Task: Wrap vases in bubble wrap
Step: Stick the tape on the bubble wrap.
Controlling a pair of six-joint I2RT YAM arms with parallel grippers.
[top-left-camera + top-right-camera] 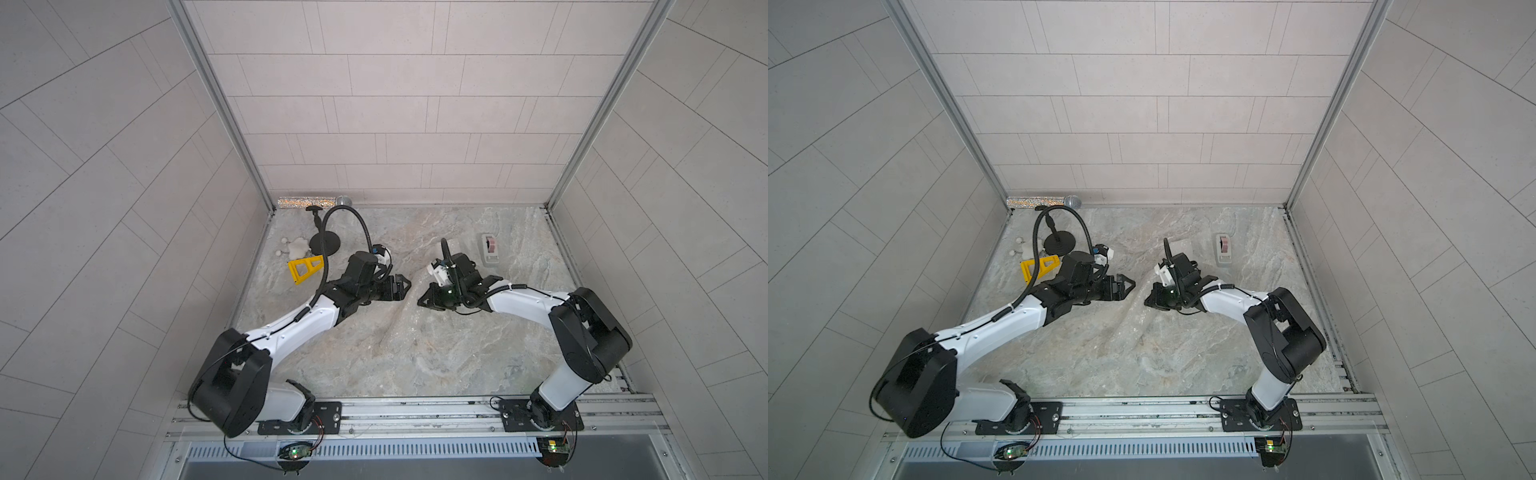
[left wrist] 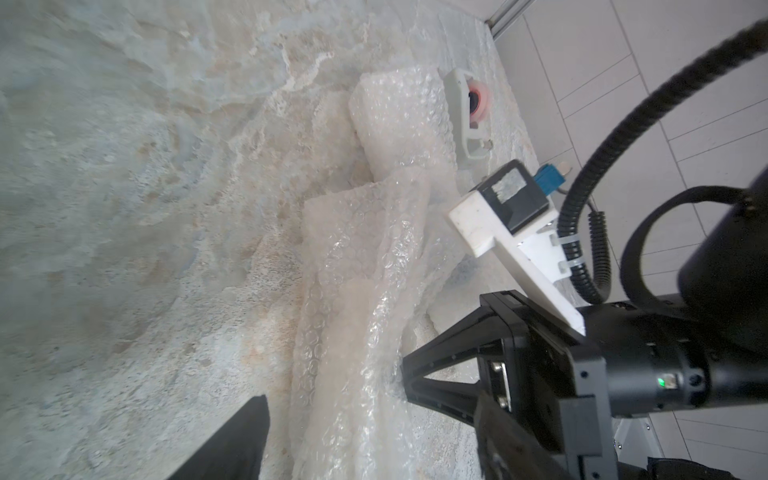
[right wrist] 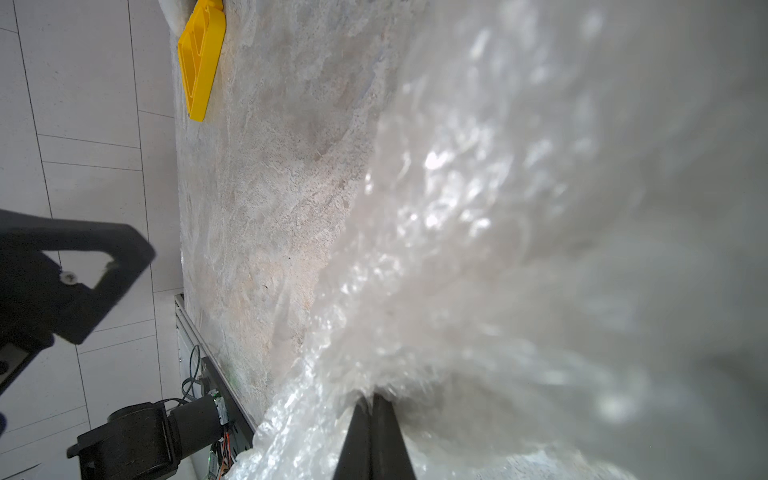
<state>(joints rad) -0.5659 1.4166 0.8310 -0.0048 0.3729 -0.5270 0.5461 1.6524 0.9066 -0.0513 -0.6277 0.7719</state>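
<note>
The right pincer is shut tight on the wrap. Its 2 fingers are pressed together with a fold of the bubbly sheet between them. The sheet stands up in a ridge there. The left pincer faces it from close by. Its fingers are apart and there is nothing in them. It hangs low over the wrap, and I cannot tell if it touches it.

The wrap is see-through. It lies over the middle of the table and is crumpled between the 2 pincers. Behind the right pincer lies a lump all covered in wrap. I cannot tell what is inside it. Just beside the lump sits a tape holder with a pink roll.

In the far left corner, well apart from the ridge, are a yellow frame, a black stand and a small white thing. A glittery mic lies along the back wall.
</note>
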